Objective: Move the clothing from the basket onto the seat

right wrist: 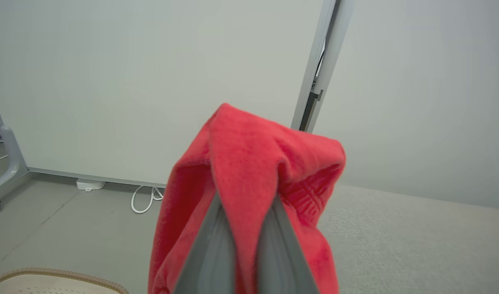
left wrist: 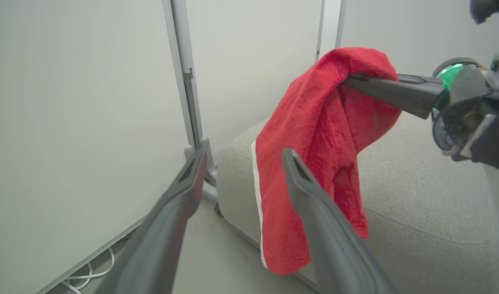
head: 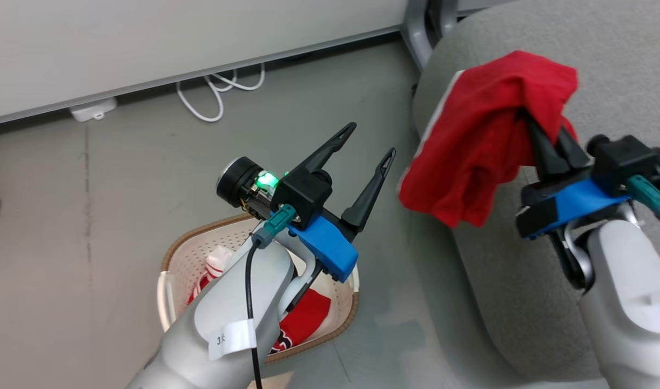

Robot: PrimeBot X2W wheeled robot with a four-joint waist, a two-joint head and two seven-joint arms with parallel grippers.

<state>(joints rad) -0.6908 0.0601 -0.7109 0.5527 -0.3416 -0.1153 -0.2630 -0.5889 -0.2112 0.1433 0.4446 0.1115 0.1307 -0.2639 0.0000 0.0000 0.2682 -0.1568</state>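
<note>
On the floor (head: 92, 216) at the lower left of the head view stands the basket (head: 170, 270); a red jersey (head: 308, 319) with white stripes lies inside it, partly hidden by the left forearm that reaches over the basket; behind it a white cable (head: 216, 97) loops at the foot of the wall (head: 146, 38). Further right, the left gripper (head: 370, 141) is raised above the floor between basket and seat; its fingers are spread wide with nothing between them, tips aimed at the hanging cloth, close to it but apart. Next comes the plain garment (head: 470, 146), red with a white trim; it dangles over the left edge of the seat (head: 621, 65), clear of the floor; whether it touches the cushion I cannot tell. The right gripper (head: 535, 127) is clamped tight on a fold near its top, holding it above the seat.
</note>
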